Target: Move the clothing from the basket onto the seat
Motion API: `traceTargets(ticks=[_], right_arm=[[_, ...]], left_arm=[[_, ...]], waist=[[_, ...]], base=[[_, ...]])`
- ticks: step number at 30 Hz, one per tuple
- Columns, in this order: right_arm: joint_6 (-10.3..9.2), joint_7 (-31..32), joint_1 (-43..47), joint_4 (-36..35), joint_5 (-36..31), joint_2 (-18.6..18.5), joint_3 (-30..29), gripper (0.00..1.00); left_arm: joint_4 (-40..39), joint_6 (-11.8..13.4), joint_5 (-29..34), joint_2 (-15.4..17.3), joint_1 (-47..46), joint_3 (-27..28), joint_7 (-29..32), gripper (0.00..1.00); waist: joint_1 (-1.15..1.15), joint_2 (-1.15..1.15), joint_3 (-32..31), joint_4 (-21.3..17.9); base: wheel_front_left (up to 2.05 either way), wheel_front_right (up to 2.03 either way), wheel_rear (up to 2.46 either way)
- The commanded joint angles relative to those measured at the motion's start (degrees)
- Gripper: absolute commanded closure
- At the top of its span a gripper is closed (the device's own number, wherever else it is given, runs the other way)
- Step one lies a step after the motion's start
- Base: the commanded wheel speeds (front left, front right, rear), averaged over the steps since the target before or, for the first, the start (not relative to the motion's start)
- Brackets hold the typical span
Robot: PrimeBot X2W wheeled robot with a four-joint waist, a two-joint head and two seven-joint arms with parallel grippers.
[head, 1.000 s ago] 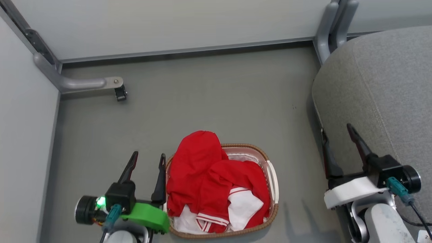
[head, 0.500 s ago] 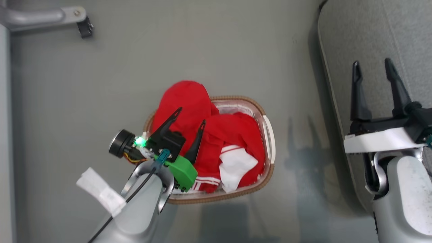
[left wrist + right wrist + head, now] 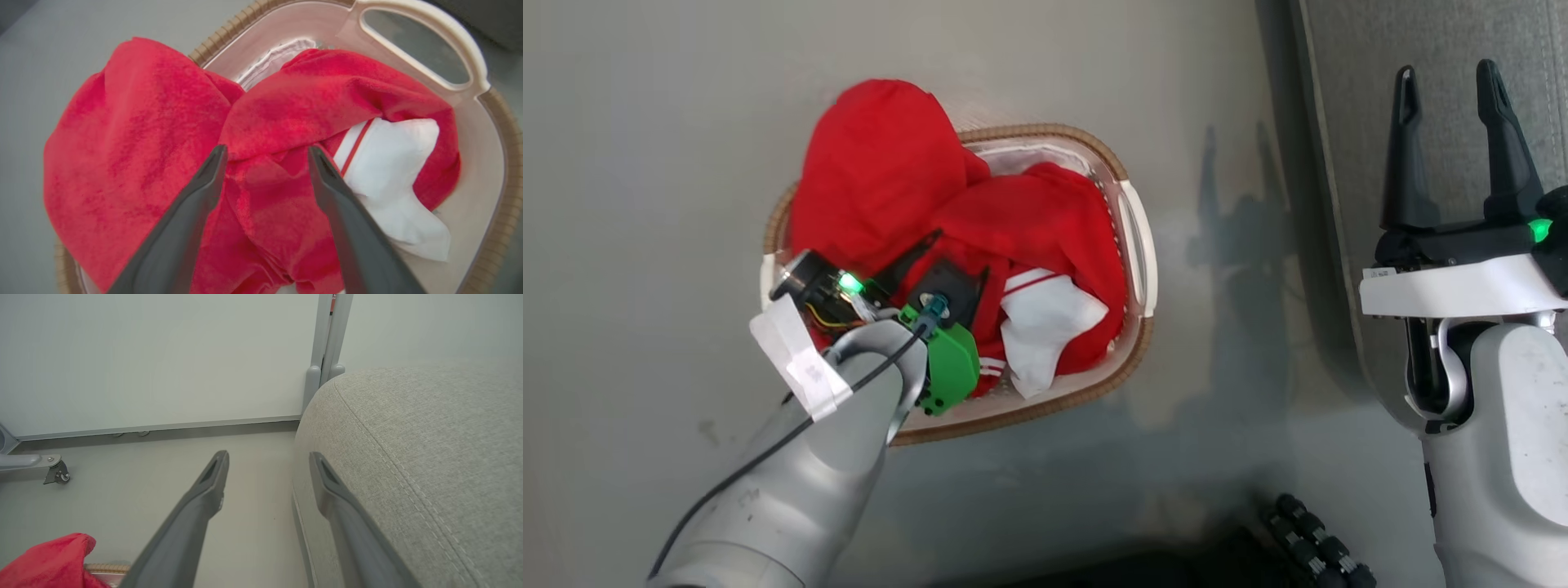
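Notably: red clothing (image 3: 882, 163) lay heaped in the wicker-rimmed basket (image 3: 1134, 237), upper centre-left of the head view; grey seat (image 3: 429, 437) at right edge. Over the folds the left pincer (image 3: 265, 152) stood spread, gripping nothing; the right pincer (image 3: 1445, 77) gaped empty. Risk judged: a deep pinch could snag the white liner (image 3: 271, 65), tipping the basket.

Left gripper (image 3: 960, 253) and right gripper (image 3: 1445, 72) both spread wide, the left arm stretched forward and the right arm upright at the side.
The left forearm (image 3: 792, 482) slants up from the lower left of the head view. Its wrist is tipped over, so the gripper points away from the camera, fingers (image 3: 192, 212) well apart. The right forearm (image 3: 1494, 441) stands at the right edge, its gripper pointing straight up that view, jaws parted and empty.
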Motion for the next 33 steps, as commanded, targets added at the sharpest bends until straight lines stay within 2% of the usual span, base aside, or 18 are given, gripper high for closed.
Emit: traceTargets(ticks=[1,6,13,14,15,16,17,18,25,33], right_arm=[[-0.06,-0.3,-0.9,-0.3,0.6,-0.1,0.2,0.00],[-0.06,-0.3,-1.3,-0.3,1.4,-0.1,0.4,0.00],[-0.06,-0.3,-2.0,0.4,2.1,-0.1,1.0,0.00],[-0.06,-0.3,-2.1,0.5,2.2,-0.1,1.3,0.00],[-0.06,-0.3,-2.1,0.5,2.2,-0.1,1.4,0.00],[-0.06,-0.3,-2.1,0.5,2.2,-0.1,1.4,0.00],[-0.06,-0.3,-2.1,0.6,2.1,-0.1,1.6,0.00],[-0.06,-0.3,-2.0,0.6,2.0,-0.1,1.6,0.00],[-0.06,-0.3,-1.1,1.6,1.3,-0.1,0.9,0.00],[-0.06,-0.3,0.5,3.6,-0.4,-0.2,0.5,0.00]], left_arm=[[1.2,1.0,0.3,0.5,-2.0,0.0,0.1,0.00],[4.8,4.1,-0.4,0.7,-5.1,1.1,0.0,0.00],[8.2,3.9,-1.6,0.9,-6.5,1.2,-0.6,0.00],[8.8,3.8,-1.8,0.8,-6.5,1.1,-0.7,0.07],[9.1,3.7,-2.0,0.7,-6.4,1.1,-0.8,0.24],[9.2,3.7,-2.2,0.6,-6.5,1.1,-0.8,0.45],[9.2,3.7,-2.8,0.4,-6.6,1.1,-0.9,0.78],[8.9,3.5,-3.0,0.4,-6.5,1.0,-1.0,1.00],[7.0,2.6,-5.0,0.2,-3.9,-0.1,-1.4,1.00],[-1.8,2.0,-9.1,0.2,1.3,0.0,-1.4,1.00]], waist=[[-0.01,0.00,5.1,-3.9],[-0.01,0.00,6.4,-4.5],[-0.01,0.00,6.6,-4.6],[-0.01,0.00,6.6,-4.5],[-0.01,0.00,6.5,-4.6],[-0.01,0.00,6.5,-4.6],[-0.01,0.00,6.4,-4.6],[-0.01,0.00,6.2,-4.6],[-0.01,0.00,3.7,-3.7],[-0.01,0.00,-3.2,-1.2]], base=[[0.00,0.00,0.00],[0.00,0.00,0.00],[0.00,0.00,0.00],[0.00,0.00,0.00],[0.00,0.00,0.00],[0.00,0.00,0.00],[0.00,0.00,0.00],[0.00,0.00,0.00],[0.00,0.00,0.00],[0.00,0.00,0.00]])
